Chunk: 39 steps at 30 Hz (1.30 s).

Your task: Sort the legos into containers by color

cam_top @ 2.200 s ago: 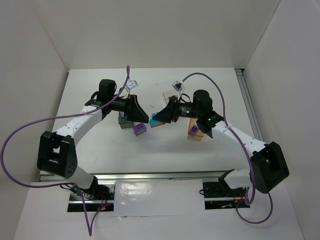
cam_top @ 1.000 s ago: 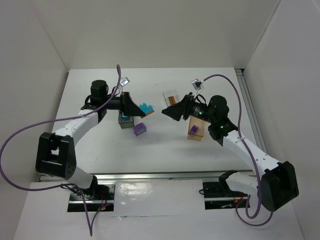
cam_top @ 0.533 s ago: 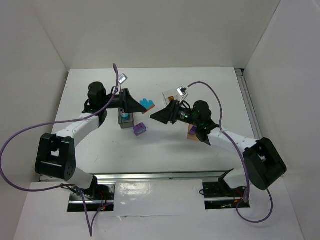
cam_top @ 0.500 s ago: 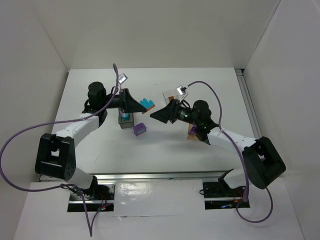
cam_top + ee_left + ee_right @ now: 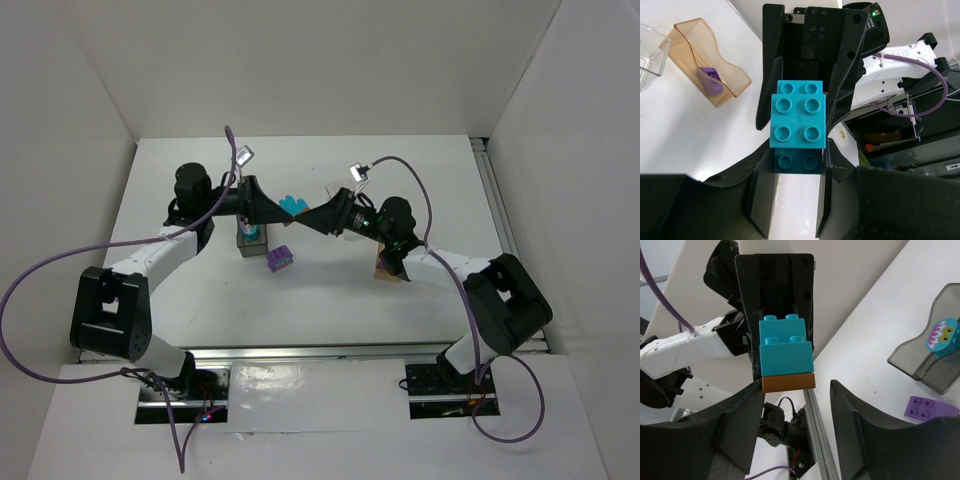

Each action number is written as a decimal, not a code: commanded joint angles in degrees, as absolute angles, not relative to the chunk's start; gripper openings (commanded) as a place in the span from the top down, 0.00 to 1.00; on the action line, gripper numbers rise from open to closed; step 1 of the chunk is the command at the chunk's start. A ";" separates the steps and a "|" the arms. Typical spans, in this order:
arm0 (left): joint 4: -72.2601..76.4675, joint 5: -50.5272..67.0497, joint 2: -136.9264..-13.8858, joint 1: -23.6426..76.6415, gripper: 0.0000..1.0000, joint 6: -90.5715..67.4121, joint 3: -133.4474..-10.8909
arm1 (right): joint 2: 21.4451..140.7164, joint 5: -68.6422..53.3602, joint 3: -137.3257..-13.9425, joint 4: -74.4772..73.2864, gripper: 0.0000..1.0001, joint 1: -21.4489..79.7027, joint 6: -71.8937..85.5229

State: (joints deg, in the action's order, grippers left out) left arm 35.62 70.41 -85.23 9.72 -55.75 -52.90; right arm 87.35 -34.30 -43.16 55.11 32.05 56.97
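**Cyan brick held aloft between the two grippers**

Cyan brick (image 5: 799, 122) hangs above the table (image 5: 330, 300), clamped at one end by the left gripper (image 5: 797, 172). Its long axis runs straight out along that gripper's fingers toward the right gripper (image 5: 320, 214), and the studs face the left wrist camera. It is stepped — a square four-stud block on a longer base — with an orange-brown plate (image 5: 788, 382) flat against its underside.

The right gripper's jaws stand apart, their tips level with the plate; whether they touch it cannot be told. Half a second ago this gripper sat just to the right of the brick and clear of it. Now it is at 3 o'clock — nose to nose with the left gripper, which has hardly moved.

On the table in the top view, a loose purple brick (image 5: 279, 259) lies at 6 o'clock of the cyan brick. The grey box (image 5: 250, 241) is at 7 o'clock. The tan box (image 5: 707, 62) is at 4 o'clock with a second purple brick (image 5: 713, 80) inside, and the clear box (image 5: 650, 50) is just beside it.
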 commanded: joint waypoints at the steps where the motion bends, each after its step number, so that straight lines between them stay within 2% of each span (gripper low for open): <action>1: 38.49 72.77 -82.88 9.84 1.00 -55.11 -55.37 | 87.71 -34.37 -45.79 63.19 0.40 32.17 58.45; 5: 39.20 73.39 -83.41 9.84 1.00 -55.72 -55.37 | 88.24 -34.37 -45.79 64.51 0.53 32.17 58.45; 6: 39.20 73.91 -83.41 9.84 1.00 -55.72 -55.37 | 87.72 -34.37 -45.27 65.21 0.60 32.17 58.45; 8: 39.20 73.92 -83.41 9.84 1.00 -55.20 -55.37 | 87.71 -34.37 -44.65 67.39 0.65 32.17 58.45; 9: 39.20 74.44 -83.41 9.84 1.00 -55.20 -55.37 | 87.71 -33.23 -43.69 68.54 0.74 32.17 58.45; 14: 33.93 73.04 -82.88 9.84 1.00 -52.04 -56.51 | 87.71 -34.54 -43.85 66.82 0.92 32.17 58.28; 21: 34.54 71.89 -82.88 7.30 1.00 -53.35 -58.18 | 81.49 -32.70 -40.78 51.17 0.96 32.17 50.64; 33: 33.24 70.85 -84.55 6.77 1.00 -52.75 -60.99 | 70.14 -19.62 -41.12 20.09 0.97 32.17 37.97; 34: 30.61 69.97 -84.55 6.77 1.00 -50.65 -61.95 | 70.14 -13.86 -42.09 16.65 0.97 32.17 37.10; 35: 20.14 66.39 -84.55 6.77 1.00 -47.58 -63.27 | 70.14 -9.88 -44.62 13.13 0.97 32.17 37.09; 36: 13.86 63.49 -85.07 6.77 1.00 -40.41 -64.85 | 70.14 -5.75 -45.95 9.70 0.97 32.17 37.09; 39: -4.15 50.77 -85.69 7.47 1.00 -32.37 -70.13 | 73.64 7.88 -51.84 -0.50 0.97 32.17 36.13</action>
State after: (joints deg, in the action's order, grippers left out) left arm 14.20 62.96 -85.34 7.07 -43.62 -65.36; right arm 72.12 -9.04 -44.82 12.01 32.32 39.03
